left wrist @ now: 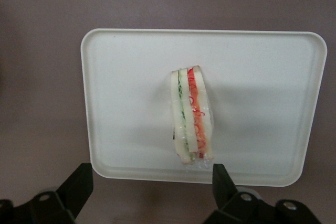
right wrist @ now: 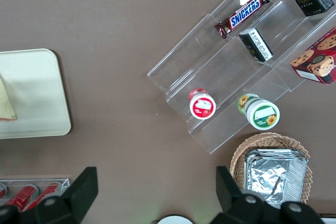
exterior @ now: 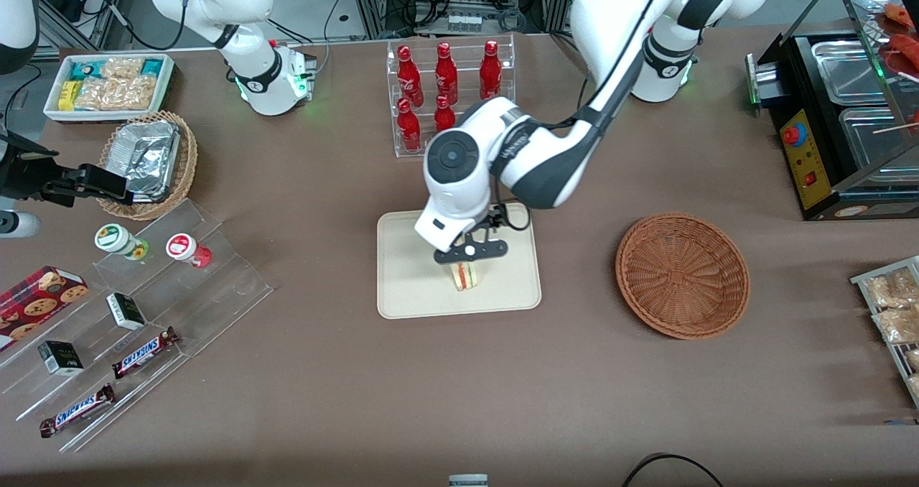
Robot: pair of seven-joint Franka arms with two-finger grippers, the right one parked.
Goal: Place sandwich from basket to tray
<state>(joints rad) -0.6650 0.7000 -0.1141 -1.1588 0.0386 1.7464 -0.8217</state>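
- Sandwich [left wrist: 192, 115] sits on the tray [exterior: 409, 297], standing on one edge, near the middle. It is not in the basket [exterior: 682, 275] any more, and the basket looks bare inside.
- It looks light and soft. The bread would squash if it got pinched too hard, and the layers could slide apart.
- It seems to have a thin clear wrap around it, which may make it a bit slippery.
- A good place to hold it is across the two flat bread sides, about halfway up, with a gentle squeeze. Grabbing the cut edge might push the filling out.
- It is a small wedge of pale bread. Down the cut edge you can see stripes of green, white and red.
- The tool [exterior: 470, 256] hangs high above the sandwich. In the wrist view its two fingers [left wrist: 79, 182] are spread wide, one on each side, and they pinch nothing.
- The tray is cream with round corners and a low rim. It lies flat on the brown counter [exterior: 323, 372], and the basket sits beside it, toward the working arm's end.
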